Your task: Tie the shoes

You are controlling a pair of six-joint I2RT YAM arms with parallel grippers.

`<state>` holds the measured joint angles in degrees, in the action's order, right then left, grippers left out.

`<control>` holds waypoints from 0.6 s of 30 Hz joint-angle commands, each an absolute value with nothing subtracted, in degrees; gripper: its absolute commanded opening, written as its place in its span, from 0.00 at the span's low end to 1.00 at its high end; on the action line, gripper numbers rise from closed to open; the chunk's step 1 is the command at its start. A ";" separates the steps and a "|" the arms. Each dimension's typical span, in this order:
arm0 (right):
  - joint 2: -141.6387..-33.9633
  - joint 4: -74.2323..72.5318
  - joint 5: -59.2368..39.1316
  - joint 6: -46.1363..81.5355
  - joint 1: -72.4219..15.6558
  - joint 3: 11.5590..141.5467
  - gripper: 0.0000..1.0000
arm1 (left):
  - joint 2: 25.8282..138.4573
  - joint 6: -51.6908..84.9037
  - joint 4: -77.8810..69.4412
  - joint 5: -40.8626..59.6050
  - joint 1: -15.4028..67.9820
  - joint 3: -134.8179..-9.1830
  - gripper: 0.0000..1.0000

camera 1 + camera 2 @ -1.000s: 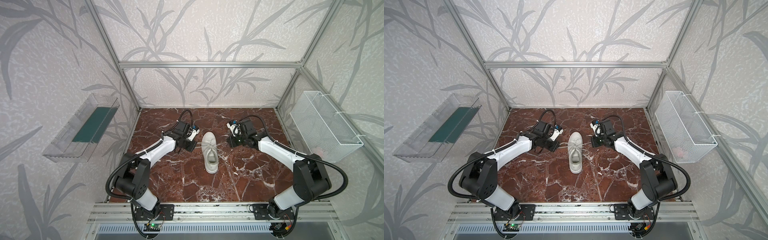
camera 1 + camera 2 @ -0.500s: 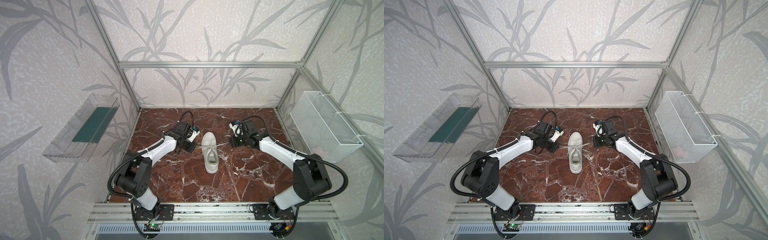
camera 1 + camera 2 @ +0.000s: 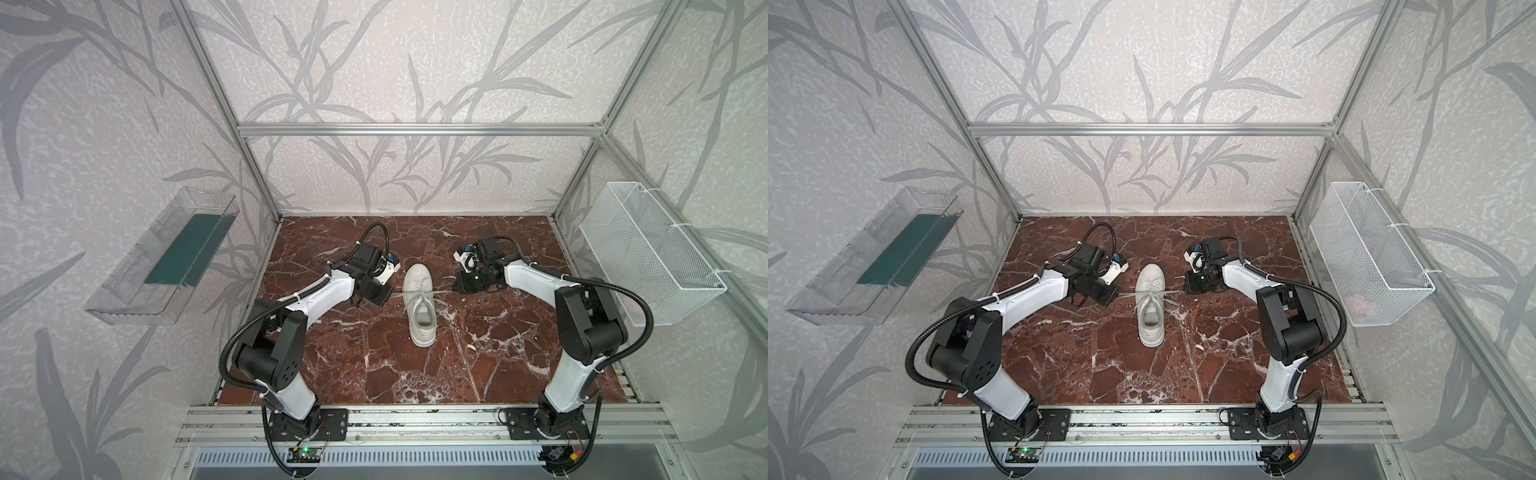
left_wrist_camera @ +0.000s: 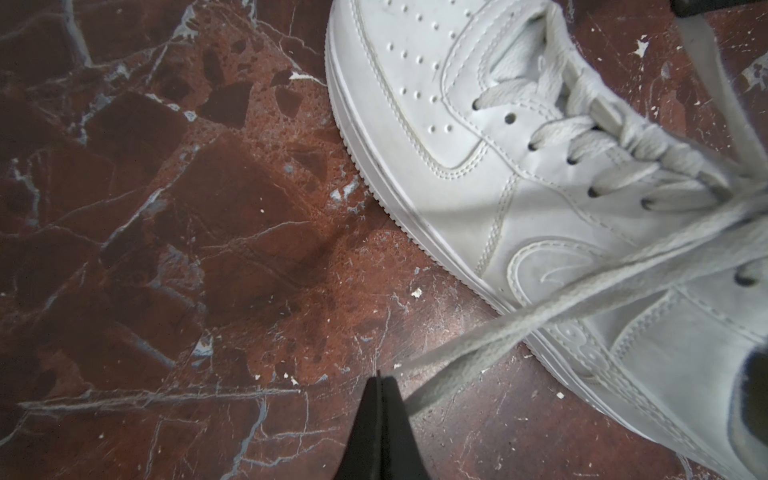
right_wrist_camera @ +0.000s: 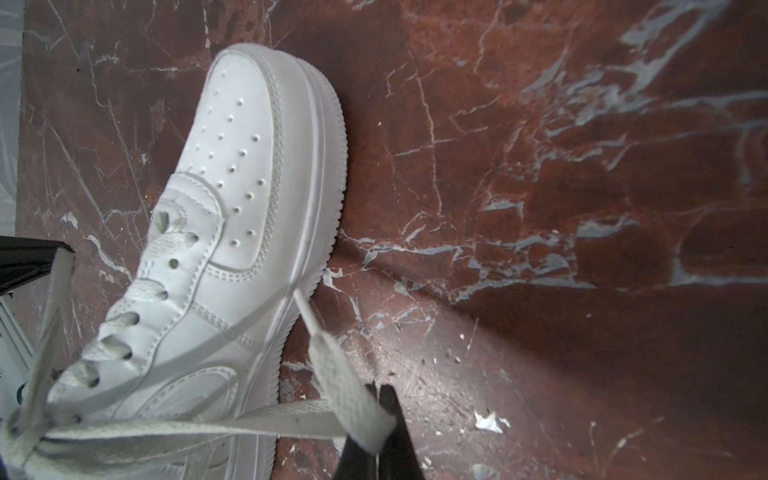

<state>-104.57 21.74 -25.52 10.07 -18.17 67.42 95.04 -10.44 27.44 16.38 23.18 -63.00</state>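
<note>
The shoes are one white sneaker [image 3: 419,309] [image 3: 1151,309] standing on the red marble floor, toe toward the back wall. Its flat white laces cross above the tongue and stretch out to both sides. My left gripper [image 3: 387,296] [image 3: 1112,296] is low beside its left flank, shut on the left lace [image 4: 540,316], which runs in behind the closed fingers [image 4: 386,415]. My right gripper [image 3: 457,286] [image 3: 1187,286] [image 5: 376,388] is shut on the right lace [image 5: 345,374], whose tip sticks out past the jaws. The wrist views show the sneaker's [image 4: 457,124] [image 5: 249,187] toe and eyelets.
A clear plastic bin [image 3: 166,257] with a green bottom hangs on the left wall. A white wire basket [image 3: 648,249] hangs on the right wall. Aluminium frame posts stand at the back corners, and a rail [image 3: 415,424] carrying both arm bases runs along the front.
Both grippers stay shut on the laces. The right wrist has shifted slightly outward and toward the front; the left arm has barely moved. The sneaker stays in place.
</note>
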 commanded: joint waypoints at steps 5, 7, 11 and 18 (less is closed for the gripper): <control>-106.29 22.72 -25.65 10.46 -17.32 67.83 0.00 | 96.95 -11.39 27.99 15.93 22.45 -62.96 0.00; -106.60 22.71 -25.70 10.38 -17.24 67.59 0.00 | 97.49 -10.91 27.28 16.66 22.15 -62.49 0.00; -106.95 22.25 -27.23 10.31 -17.23 67.50 0.00 | 98.25 -10.77 27.01 17.97 22.02 -62.58 0.00; -106.89 21.78 -30.95 10.48 -17.18 68.47 0.15 | 96.83 -11.31 25.50 21.22 22.02 -62.16 0.03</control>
